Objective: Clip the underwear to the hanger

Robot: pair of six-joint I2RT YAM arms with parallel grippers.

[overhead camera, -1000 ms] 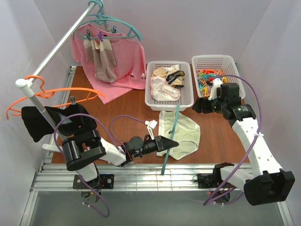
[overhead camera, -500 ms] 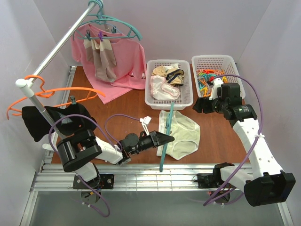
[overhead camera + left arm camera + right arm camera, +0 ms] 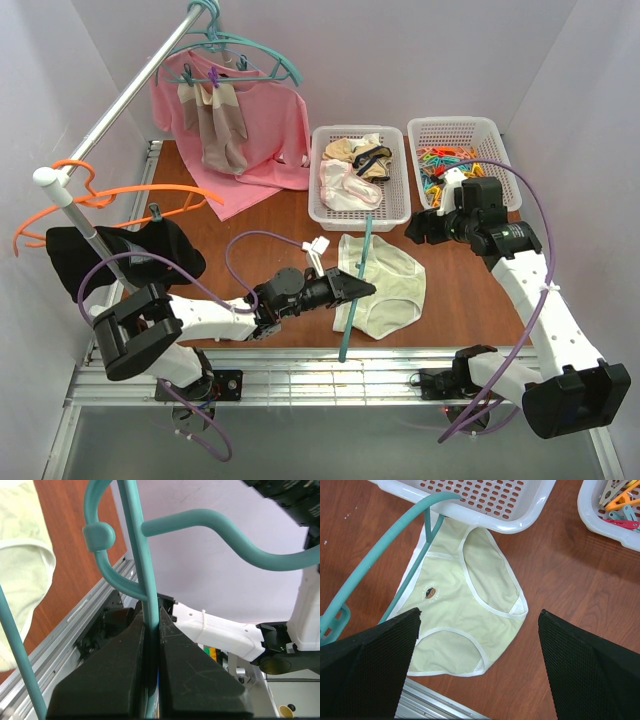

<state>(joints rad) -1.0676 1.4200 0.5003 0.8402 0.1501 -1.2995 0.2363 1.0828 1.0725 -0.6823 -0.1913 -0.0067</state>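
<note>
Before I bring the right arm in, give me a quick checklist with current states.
1. Left gripper shut on the hanger: ok.
2. Right gripper open and empty: ok.
3. Underwear spread flat on the table: ok.
4. Hanger touching the underwear: cannot tell; it crosses one edge in the top view.
5. Underwear clipped to the hanger: not ok.

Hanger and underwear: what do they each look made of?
The hanger looks like molded plastic: smooth, uniform teal with a slight sheen, rounded bars. The underwear looks like thin, matte knit fabric, possibly cotton; it lies limp and flat with soft creases and white stitched edging.
</note>
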